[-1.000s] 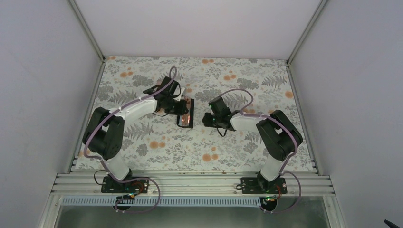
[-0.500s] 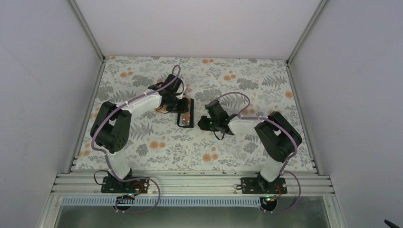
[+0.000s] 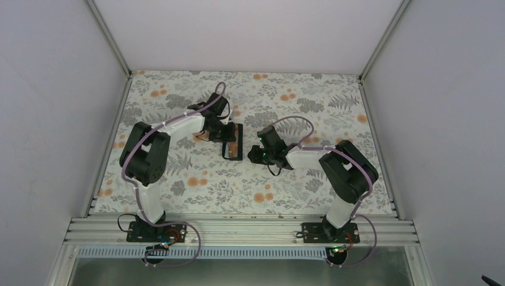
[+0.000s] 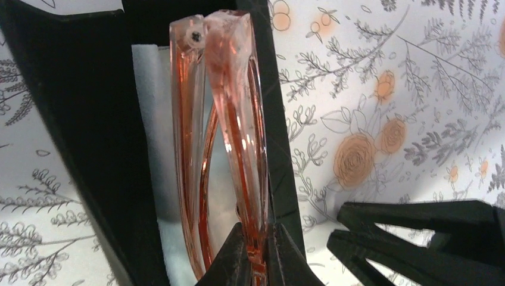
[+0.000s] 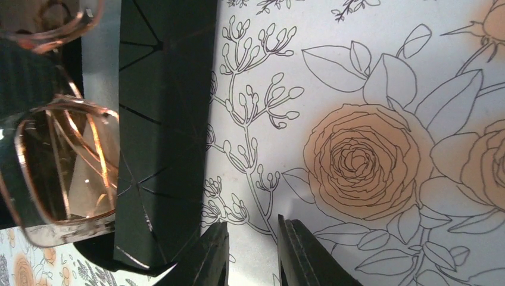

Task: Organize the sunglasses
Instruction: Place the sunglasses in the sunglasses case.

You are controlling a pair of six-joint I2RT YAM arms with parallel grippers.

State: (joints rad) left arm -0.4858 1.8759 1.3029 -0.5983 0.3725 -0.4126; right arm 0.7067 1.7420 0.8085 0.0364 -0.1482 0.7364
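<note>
As I'm eyeballing the left wrist cam, left claw: it's pinching shut on the bridge of the pale pink sunglasses, fingertips squeezing the frame from both sides.
pale pink sunglasses: they're folded and standing on edge in the mouth of the open black case, right over the white lining. I'm not managing to tell whether they're touching that lining.
black case: it's lying open on the bench, roughly mid-bench between the two arms, its long side running away from the arm bases.
right claw: it's hovering just beside the case's outer wall, over the flower print. Its jaws are standing a little apart and gripping nothing, with only printed cover showing in the gap.
right wrist cam: I'm seeing one near-clear lens of the pair poking up past the case's dark wall, on the far side of that wall from the right claw.
arms: both are reaching in toward the middle, the left one from the left and the right one from the right, with the claws sitting near each other at the case.
bench cover: it's showing grey leaves and orange roses all over.
</note>
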